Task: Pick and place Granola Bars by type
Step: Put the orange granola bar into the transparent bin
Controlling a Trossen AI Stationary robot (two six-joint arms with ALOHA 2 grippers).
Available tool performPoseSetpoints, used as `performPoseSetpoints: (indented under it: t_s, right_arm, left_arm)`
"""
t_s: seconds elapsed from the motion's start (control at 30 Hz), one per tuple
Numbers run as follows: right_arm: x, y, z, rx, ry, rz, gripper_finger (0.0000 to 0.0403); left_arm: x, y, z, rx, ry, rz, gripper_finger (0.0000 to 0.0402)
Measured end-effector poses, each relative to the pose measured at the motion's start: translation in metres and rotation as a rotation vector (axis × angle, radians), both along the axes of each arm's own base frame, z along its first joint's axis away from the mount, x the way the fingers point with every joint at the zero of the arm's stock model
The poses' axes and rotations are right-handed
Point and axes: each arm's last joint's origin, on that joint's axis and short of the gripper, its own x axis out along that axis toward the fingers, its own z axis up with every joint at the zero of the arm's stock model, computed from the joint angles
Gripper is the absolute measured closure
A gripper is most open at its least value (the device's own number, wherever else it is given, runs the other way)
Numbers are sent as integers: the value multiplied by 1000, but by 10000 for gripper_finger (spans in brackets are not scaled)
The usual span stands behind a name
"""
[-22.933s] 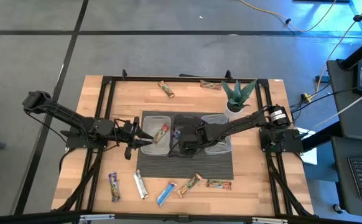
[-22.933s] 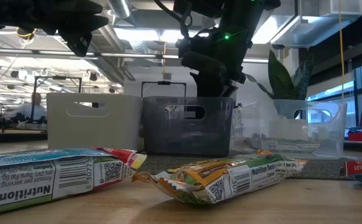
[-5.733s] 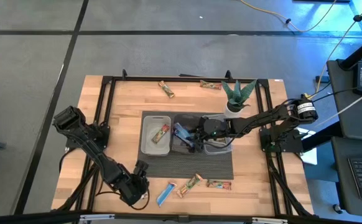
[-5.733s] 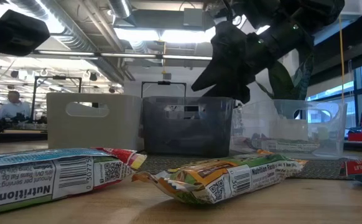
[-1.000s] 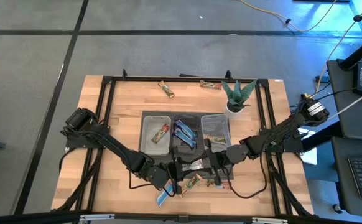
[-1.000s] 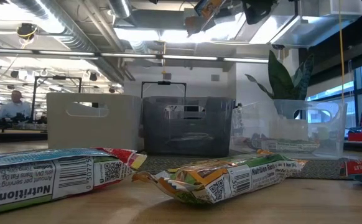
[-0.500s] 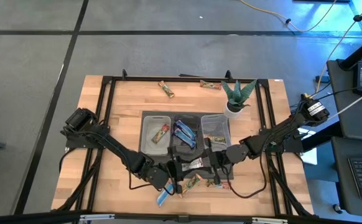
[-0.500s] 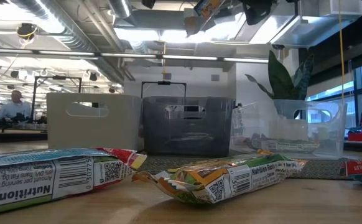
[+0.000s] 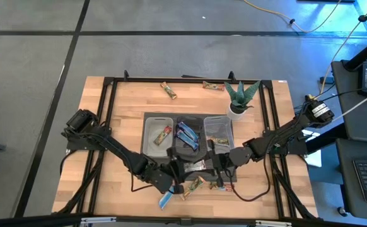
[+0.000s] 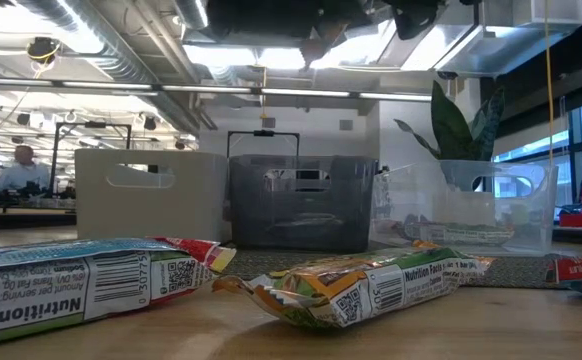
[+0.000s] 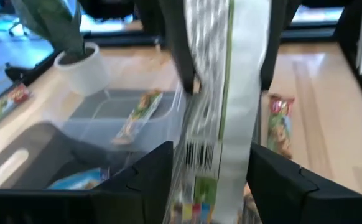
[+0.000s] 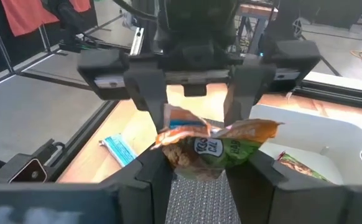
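One granola bar (image 9: 196, 166) is up in the air over the near edge of the dark mat, between my two grippers, which face each other. Its wrapper is white with a green stripe and a barcode (image 11: 224, 106) in the left wrist view, and tan, green and orange (image 12: 224, 146) in the right wrist view. My left gripper (image 9: 182, 170) comes from the table's left and my right gripper (image 9: 210, 166) from the right. Only the right is shut on the bar; the left is opening to let go of it. In the low view only a tip of the bar (image 10: 319, 42) shows under the dark arms. My left gripper (image 11: 211, 186) is opening around the bar's near end (image 11: 215, 168), coming level from the table's left, with the fingers lying along the bar. The bar is lifted clear and reaches forward out of the fingers. My right gripper (image 12: 198, 174) pinches the bar's other end (image 12: 199, 149) between its fingers (image 11: 184, 56), coming level from the table's right. The wrapper looks crumpled there, and it is clear of the table.
Three bins stand side by side on the mat: white (image 9: 145, 135) with a tan bar, dark (image 9: 190, 119) with blue bars, clear (image 9: 232, 132). Loose bars lie near the front edge (image 9: 166, 200) (image 9: 196, 184) (image 9: 222, 186) and by the far edge (image 9: 168, 90) (image 9: 213, 86). A potted plant (image 9: 241, 94) stands far right.
My left gripper has moved toward the right gripper. In the low view it now shows dark across the top, in front of most of the raised bar. The right gripper has moved up and toward the near edge.
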Motion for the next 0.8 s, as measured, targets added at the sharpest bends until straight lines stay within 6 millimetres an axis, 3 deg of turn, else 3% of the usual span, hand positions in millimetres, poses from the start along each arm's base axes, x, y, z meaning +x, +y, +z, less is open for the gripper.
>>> performPoseSetpoints:
  t_s: [0.17,0.3,0.47,0.8]
  right_arm:
    - [-2,-3,0,-21,22,-63,264]
    - [-12,-12,7,57,72,-229,264]
    - [-30,-35,12,160,200,-421,264]
    - [-50,-79,0,221,457,-678,263]
  left_arm:
    - [-5,2,-8,-14,68,35,208]
    - [-8,4,-11,-10,107,49,208]
    - [-9,4,-13,12,132,38,210]
    - [-10,4,-13,32,140,23,210]
